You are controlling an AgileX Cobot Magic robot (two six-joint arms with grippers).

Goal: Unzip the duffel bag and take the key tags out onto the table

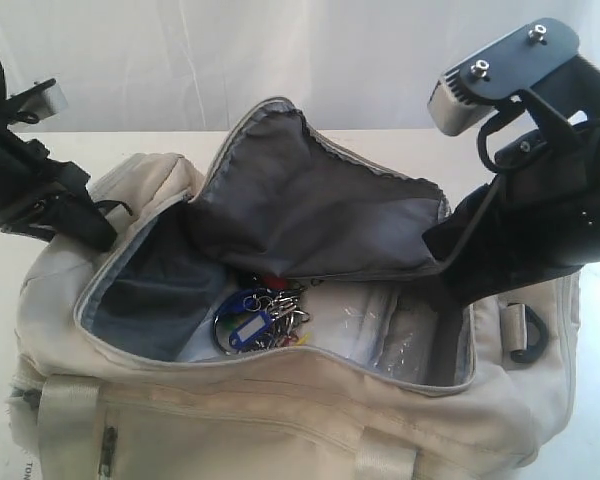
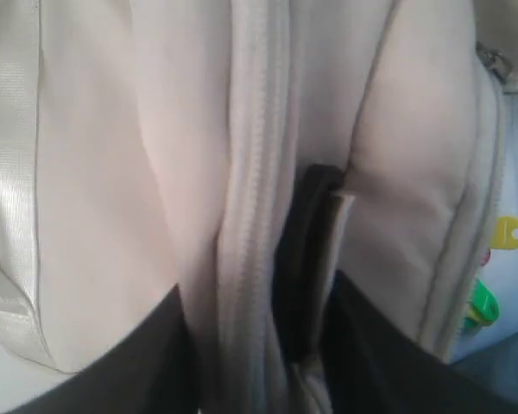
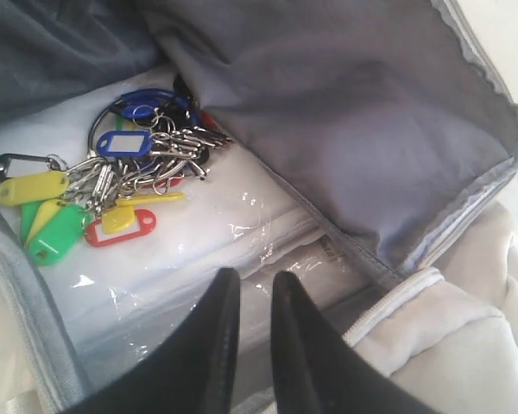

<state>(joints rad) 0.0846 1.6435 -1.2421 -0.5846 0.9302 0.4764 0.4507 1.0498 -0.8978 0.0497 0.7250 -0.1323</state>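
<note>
The cream duffel bag (image 1: pixel 280 420) lies unzipped on the white table (image 1: pixel 598 410), its grey-lined flap (image 1: pixel 300 210) folded back. The key tags (image 1: pixel 260 320) lie inside on clear plastic, a bunch of blue, yellow, green and red tags (image 3: pixel 112 190) on metal rings. My left gripper (image 1: pixel 90 228) is at the bag's left end, closing on a fold of bag fabric (image 2: pixel 86 172) with a zipper seam and a black D-ring (image 2: pixel 302 259) between its fingers (image 2: pixel 259 354). My right gripper (image 1: pixel 452 285) reaches into the opening's right side, narrowly open and empty (image 3: pixel 255 278), a short way from the tags.
A clear-wrapped flat package (image 3: pixel 198 259) covers the bag's floor under the tags. A second black D-ring (image 1: pixel 528 335) hangs at the bag's right end. Pale webbing straps (image 1: pixel 65 420) run down the near side. Yellow and green tags (image 2: pixel 511 231) peek into the left wrist view.
</note>
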